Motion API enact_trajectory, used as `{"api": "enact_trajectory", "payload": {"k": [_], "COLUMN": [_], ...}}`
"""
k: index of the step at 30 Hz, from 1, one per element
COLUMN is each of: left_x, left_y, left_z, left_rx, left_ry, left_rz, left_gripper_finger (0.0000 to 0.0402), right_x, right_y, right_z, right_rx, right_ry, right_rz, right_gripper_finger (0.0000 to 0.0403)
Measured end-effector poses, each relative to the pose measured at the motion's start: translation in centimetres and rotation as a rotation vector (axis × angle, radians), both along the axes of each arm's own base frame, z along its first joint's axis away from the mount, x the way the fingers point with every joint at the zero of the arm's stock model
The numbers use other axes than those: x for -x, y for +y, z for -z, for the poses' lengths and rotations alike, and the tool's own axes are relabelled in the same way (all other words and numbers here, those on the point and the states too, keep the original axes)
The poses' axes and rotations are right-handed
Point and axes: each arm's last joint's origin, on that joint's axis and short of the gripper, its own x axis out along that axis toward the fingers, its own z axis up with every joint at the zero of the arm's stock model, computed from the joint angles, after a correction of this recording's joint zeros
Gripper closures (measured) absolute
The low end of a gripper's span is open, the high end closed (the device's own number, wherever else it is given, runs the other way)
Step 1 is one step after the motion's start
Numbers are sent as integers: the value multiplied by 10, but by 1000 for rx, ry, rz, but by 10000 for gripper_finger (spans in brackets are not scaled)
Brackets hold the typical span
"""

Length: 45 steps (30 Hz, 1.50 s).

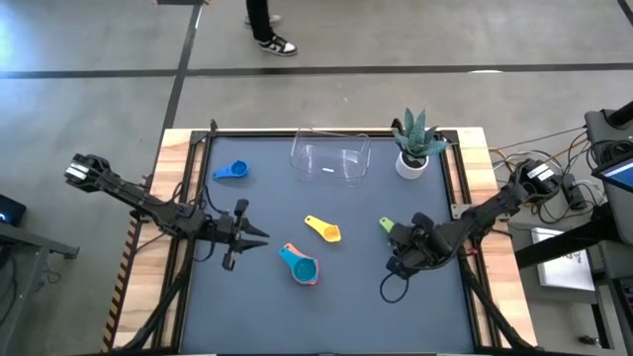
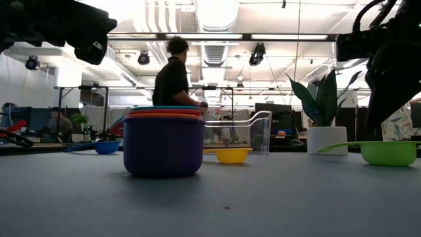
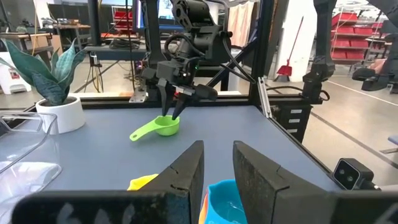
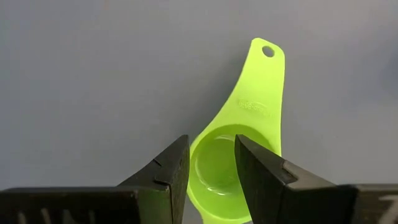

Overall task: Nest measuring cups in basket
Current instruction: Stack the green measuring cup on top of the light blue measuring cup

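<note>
the right tool (image 4: pixel 211 165) sits part-open over the green cup (image 4: pixel 239 155) — gripping nothing — left tool (image 3: pixel 217 171) narrowly open, empty.

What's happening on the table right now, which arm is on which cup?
The right gripper is down over the green measuring cup, fingers open astride its bowl rim, not yet closed. The left gripper waits just left of the nested stack of cups, teal on top. The yellow cup and blue cup lie loose. The clear basket holds no cups.
</note>
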Motion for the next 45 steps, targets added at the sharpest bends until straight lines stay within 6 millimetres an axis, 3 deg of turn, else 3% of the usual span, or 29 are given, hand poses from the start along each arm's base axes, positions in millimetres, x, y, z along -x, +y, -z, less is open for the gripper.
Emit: {"api": "enact_trajectory", "payload": {"k": [20,37,45], "left_x": [1,0,0], "left_y": [0,0,0], "left_z": [9,7,7], "left_rx": [-51,-20,-30], "left_ry": [87,70,68], "left_rz": [2,1,1], "left_gripper_finger": [333,333,333], "right_x": [-2,-2,-13], "right_y": [1,1,6], "right_z": [6,23,2], "right_rx": [-125,-84,-72], "right_ry": [-26,47,-41], "right_rz": [106,74,27], "right_gripper_finger": [287,385,394]}}
